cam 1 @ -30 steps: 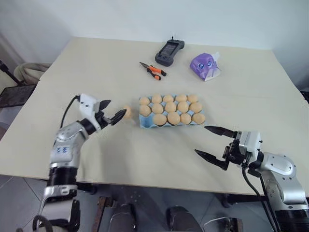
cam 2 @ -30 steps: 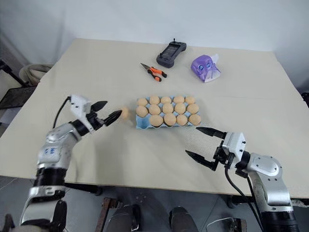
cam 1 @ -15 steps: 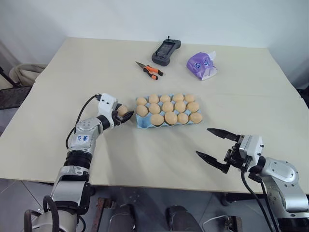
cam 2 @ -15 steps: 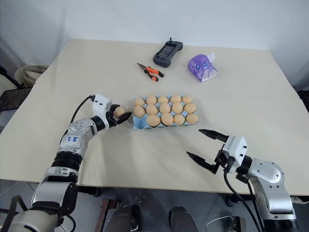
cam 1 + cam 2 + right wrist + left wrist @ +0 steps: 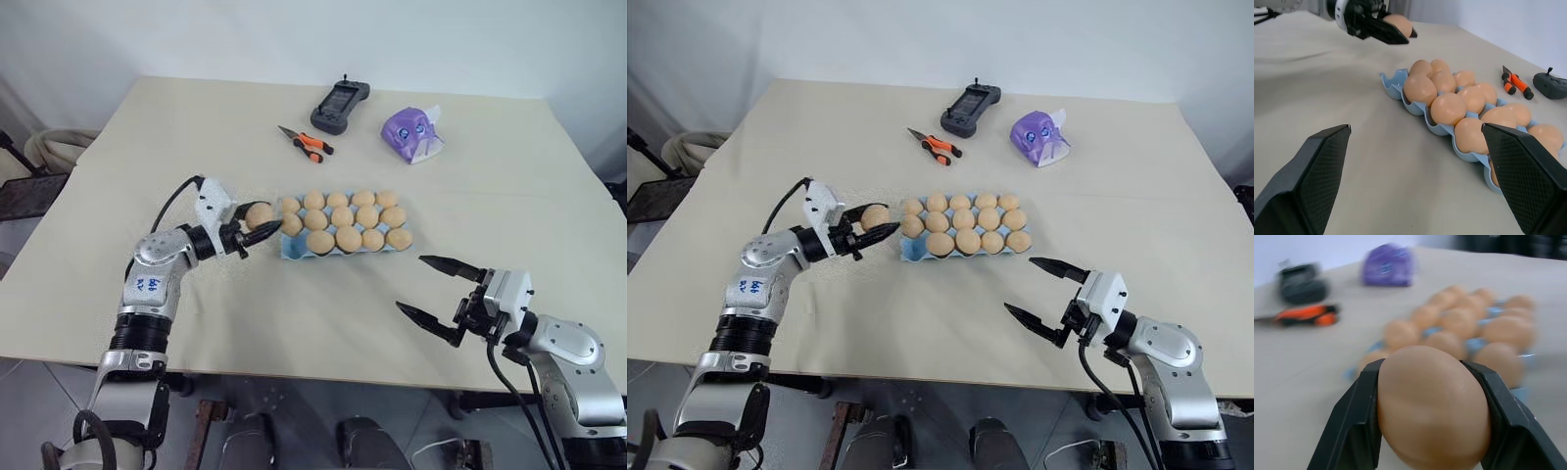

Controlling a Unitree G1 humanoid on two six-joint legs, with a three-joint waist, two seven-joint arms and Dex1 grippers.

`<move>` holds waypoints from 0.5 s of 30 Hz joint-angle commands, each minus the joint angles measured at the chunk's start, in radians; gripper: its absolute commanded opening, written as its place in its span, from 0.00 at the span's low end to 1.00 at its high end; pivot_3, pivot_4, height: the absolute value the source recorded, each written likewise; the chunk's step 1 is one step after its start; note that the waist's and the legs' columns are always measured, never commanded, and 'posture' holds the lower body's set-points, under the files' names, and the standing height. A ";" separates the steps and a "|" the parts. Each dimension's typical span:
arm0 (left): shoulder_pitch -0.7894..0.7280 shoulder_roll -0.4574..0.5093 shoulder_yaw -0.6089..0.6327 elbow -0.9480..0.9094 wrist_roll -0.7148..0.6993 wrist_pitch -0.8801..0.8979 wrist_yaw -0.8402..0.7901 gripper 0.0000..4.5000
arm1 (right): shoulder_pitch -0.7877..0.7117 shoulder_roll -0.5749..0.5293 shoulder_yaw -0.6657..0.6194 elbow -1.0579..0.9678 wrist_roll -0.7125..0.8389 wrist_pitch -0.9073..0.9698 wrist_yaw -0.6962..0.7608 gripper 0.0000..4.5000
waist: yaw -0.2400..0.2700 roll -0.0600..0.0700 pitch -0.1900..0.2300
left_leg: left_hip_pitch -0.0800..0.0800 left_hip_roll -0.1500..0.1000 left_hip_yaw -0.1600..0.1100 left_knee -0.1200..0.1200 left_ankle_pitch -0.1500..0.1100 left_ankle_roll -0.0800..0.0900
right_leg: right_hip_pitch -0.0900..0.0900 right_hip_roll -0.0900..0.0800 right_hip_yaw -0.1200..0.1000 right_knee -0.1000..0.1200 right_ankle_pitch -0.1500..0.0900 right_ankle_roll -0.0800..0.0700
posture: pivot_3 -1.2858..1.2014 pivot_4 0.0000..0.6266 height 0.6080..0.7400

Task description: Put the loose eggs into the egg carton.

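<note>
The left hand (image 5: 257, 221) grips one loose egg (image 5: 260, 214) between its two black fingers, raised off the table (image 5: 196, 127) just beside the egg carton (image 5: 290, 251) — a light blue tray mid-table, filled with eggs. The right hand (image 5: 438, 299) hangs spread wide, empty.

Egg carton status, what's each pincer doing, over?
Left pincer shut on a pale orange-tan egg beside the light blue moulded egg carton. Right pincer open, empty. Nothing in the way.

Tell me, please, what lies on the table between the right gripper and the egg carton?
Nothing: the right eye view shows only bare table between the open right gripper and the egg carton's near edge.
</note>
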 commanded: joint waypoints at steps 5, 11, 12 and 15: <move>-0.043 -0.040 -0.075 0.053 0.072 -0.011 0.031 0.44 | 0.000 -0.003 -0.012 -0.057 0.011 0.014 -0.033 1.00 | -0.004 0.000 0.000 | 0.000 0.000 -0.001 0.001 0.000 0.000 | 0.000 0.000 0.001 0.000 0.000 0.000 | 0.52 0.24 1.00; -0.055 -0.058 -0.053 0.079 0.052 -0.023 0.032 0.82 | 0.019 -0.001 -0.012 -0.080 0.009 0.023 -0.050 1.00 | -0.005 0.000 0.000 | 0.000 0.001 -0.001 0.000 0.000 0.000 | 0.000 0.002 0.002 0.000 0.000 0.000 | 0.52 0.24 1.00; -0.046 -0.053 -0.054 0.065 0.049 -0.024 0.021 0.89 | 0.020 0.000 -0.009 -0.082 0.008 0.023 -0.053 1.00 | -0.005 0.000 0.000 | 0.000 0.002 -0.001 0.000 -0.001 0.000 | 0.000 0.002 0.002 0.000 0.000 0.000 | 0.52 0.24 1.00; -0.003 -0.020 -0.027 0.006 0.012 -0.019 -0.020 0.99 | 0.017 0.000 -0.004 -0.084 0.007 0.025 -0.056 1.00 | -0.007 0.000 0.000 | 0.000 0.002 0.000 0.001 -0.001 0.000 | 0.000 0.002 0.002 0.000 0.000 0.000 | 0.52 0.24 1.00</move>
